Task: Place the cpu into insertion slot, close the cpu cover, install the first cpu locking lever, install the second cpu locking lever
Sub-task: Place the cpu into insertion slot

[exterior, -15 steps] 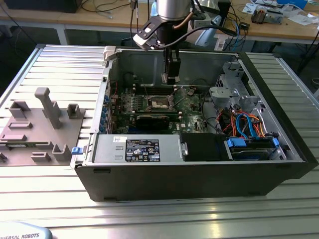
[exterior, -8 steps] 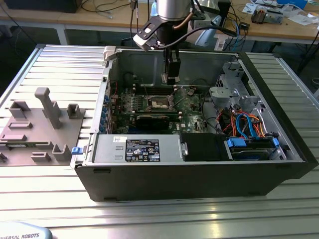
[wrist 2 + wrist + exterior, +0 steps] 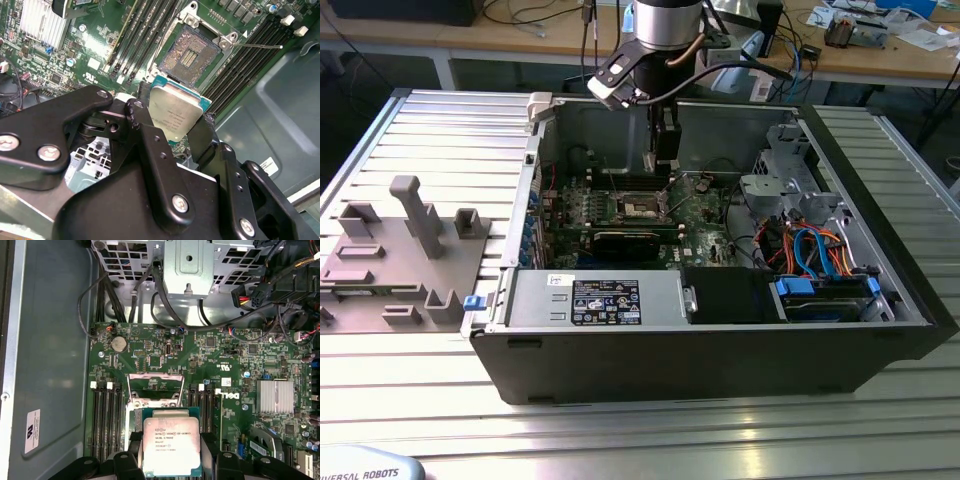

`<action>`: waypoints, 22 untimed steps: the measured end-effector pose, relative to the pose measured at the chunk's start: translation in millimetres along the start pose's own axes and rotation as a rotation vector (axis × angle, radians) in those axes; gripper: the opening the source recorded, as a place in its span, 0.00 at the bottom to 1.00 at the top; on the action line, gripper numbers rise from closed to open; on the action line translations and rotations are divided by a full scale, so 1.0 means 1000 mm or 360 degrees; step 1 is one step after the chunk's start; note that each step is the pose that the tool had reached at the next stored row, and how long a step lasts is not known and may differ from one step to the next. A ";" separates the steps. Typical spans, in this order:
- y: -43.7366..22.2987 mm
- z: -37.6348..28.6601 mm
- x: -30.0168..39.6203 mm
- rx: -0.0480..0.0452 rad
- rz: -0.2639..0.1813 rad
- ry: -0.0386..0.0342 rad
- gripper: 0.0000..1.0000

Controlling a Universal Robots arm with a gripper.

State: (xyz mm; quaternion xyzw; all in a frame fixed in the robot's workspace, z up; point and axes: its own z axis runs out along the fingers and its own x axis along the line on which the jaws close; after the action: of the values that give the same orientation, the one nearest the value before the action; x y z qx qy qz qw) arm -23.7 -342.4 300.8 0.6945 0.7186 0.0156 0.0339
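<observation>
Nearest, ribbed metal table (image 3: 650, 440), stretched across the whole foreground. Topped at left by grey fixture tray (image 3: 380, 270) with upright holders. Parked just right of that, open black computer case (image 3: 700, 350), green motherboard (image 3: 705, 205) laid flat inside. Hung over the board's middle, black gripper (image 3: 665, 165) (image 3: 172, 117) (image 3: 171, 440) on the arm, pointed straight down. Set wide on the cpu (image 3: 175, 112) (image 3: 171, 450), pinched by two opposite edges between black fingers (image 3: 150, 145), silver top facing both wrist views. Held it above the board, close by the insertion slot (image 3: 191, 55), not seated in it. Left uncovered, that slot, dark contact field exposed inside a silvery rim; cpu cover (image 3: 150, 375) tilted up at one side of it. Thin lever wire (image 3: 260, 46) swung out beside the slot. Packed at the case's right end, metal drive cage (image 3: 775, 185), with blue and orange cables (image 3: 815, 245) nearer.
</observation>
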 end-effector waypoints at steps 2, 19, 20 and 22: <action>-0.0007 0.0105 0.0003 0.0000 0.0000 0.0000 0.54; -0.0019 0.0185 0.0005 0.0000 0.0000 -0.0001 0.54; -0.0020 0.0205 0.0005 0.0000 0.0000 -0.0001 0.54; -0.0021 0.0207 0.0004 0.0000 0.0000 -0.0001 0.54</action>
State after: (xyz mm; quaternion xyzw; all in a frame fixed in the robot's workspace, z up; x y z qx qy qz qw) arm -24.4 -342.6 280.1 0.6945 0.7186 0.0155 0.0340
